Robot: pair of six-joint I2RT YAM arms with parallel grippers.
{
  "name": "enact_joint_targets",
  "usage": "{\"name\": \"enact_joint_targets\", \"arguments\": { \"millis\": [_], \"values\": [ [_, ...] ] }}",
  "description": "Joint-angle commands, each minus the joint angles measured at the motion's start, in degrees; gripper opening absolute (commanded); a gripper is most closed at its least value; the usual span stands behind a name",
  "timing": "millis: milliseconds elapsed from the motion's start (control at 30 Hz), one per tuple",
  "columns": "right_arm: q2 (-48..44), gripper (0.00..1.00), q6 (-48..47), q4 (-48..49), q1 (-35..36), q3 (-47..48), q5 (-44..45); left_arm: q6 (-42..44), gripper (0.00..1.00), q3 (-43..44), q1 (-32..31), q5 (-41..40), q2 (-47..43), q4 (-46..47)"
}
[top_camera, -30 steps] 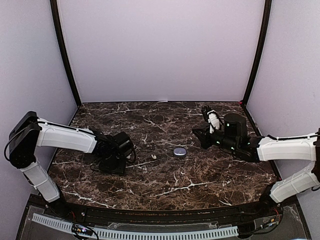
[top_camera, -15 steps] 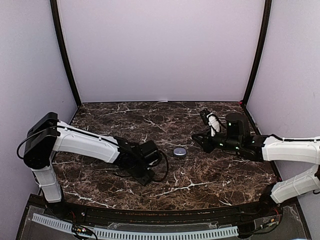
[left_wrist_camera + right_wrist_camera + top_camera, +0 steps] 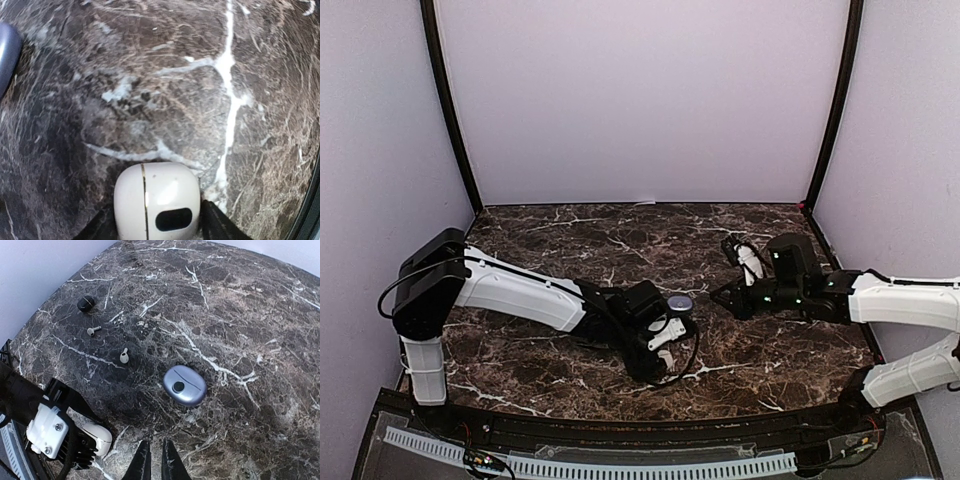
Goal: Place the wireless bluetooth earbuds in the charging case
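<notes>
My left gripper (image 3: 667,338) is part open around a white charging case (image 3: 157,202), closed, held low over the marble; the case also shows in the right wrist view (image 3: 98,438). A closed blue-grey oval case (image 3: 184,385) lies on the table, just beyond the left gripper in the top view (image 3: 680,303). My right gripper (image 3: 156,444) hovers close to the blue case, empty, its fingers almost touching. A white earbud (image 3: 124,356), a stemmed earbud (image 3: 93,330) and a dark round earbud (image 3: 86,303) lie loose beyond the cases. In the top view my left arm hides them.
The dark marble table (image 3: 770,350) is walled by pale panels on three sides, with black posts (image 3: 450,110) at the back corners. The left arm's cable loops through the air beside its gripper.
My left arm has swept right across the table, ending just left of the blue-grey case. My right gripper has dropped lower and shifted slightly toward that case.
</notes>
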Motion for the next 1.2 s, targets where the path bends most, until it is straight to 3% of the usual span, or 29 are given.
{"name": "enact_joint_targets", "arguments": {
  "millis": [0,67,100,333,667,1000,1167],
  "values": [
    [1.5,0.11,3.0,-2.5,-0.3,-0.5,-2.5,7.4,0.76,-1.3,0.9,5.6,1.4,-0.6],
    [2.5,0.12,2.8,-2.6,-0.3,-0.3,-4.1,6.5,0.98,-1.3,2.0,5.6,1.2,-0.6],
    [3.1,0.13,2.6,-2.6,-0.3,-0.1,-5.1,6.1,0.99,-1.3,2.4,5.8,0.8,-0.6],
    [10.9,0.16,2.1,-1.3,-0.3,2.5,-14.4,3.2,0.99,-3.5,3.4,1.7,-1.0,0.3],
    [23.0,0.19,6.5,9.1,-0.1,3.9,-27.9,-0.7,0.9,-9.1,5.2,-5.6,-3.5,3.5],
    [31.8,0.26,7.0,10.2,1.9,9.5,-27.2,-6.5,0.9,-19.1,7.5,-5.6,-13.3,7.6],
    [34.8,0.35,7.2,9.1,4.1,11.6,-25.0,-12.4,0.88,-21.0,8.6,-2.6,-15.8,10.6]
  ]
}}
